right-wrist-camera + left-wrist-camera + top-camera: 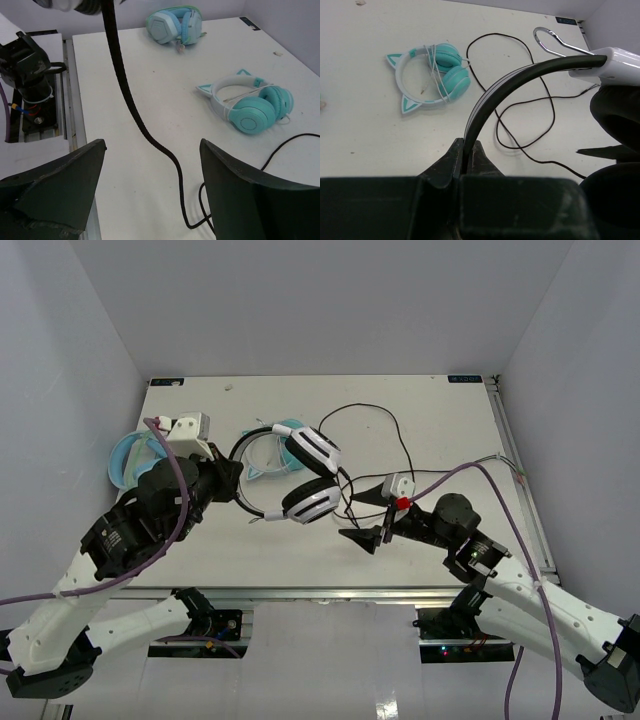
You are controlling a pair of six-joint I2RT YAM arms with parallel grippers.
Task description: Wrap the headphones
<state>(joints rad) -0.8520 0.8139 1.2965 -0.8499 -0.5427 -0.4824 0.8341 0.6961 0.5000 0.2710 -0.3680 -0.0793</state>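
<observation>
The black-and-white headphones are held up off the table, with the white earcups toward the middle. My left gripper is shut on their thin black headband, clamped between the fingers. The white earcup arm and a black pad show at the right of the left wrist view. The long thin black cable loops over the table to the right. My right gripper is open and empty. In the right wrist view the cable hangs down between its jaws without touching them.
Teal cat-ear headphones lie behind the held headphones, also seen in the left wrist view and the right wrist view. Chunky light-blue headphones lie at the far left. The table's near edge and rail run in front.
</observation>
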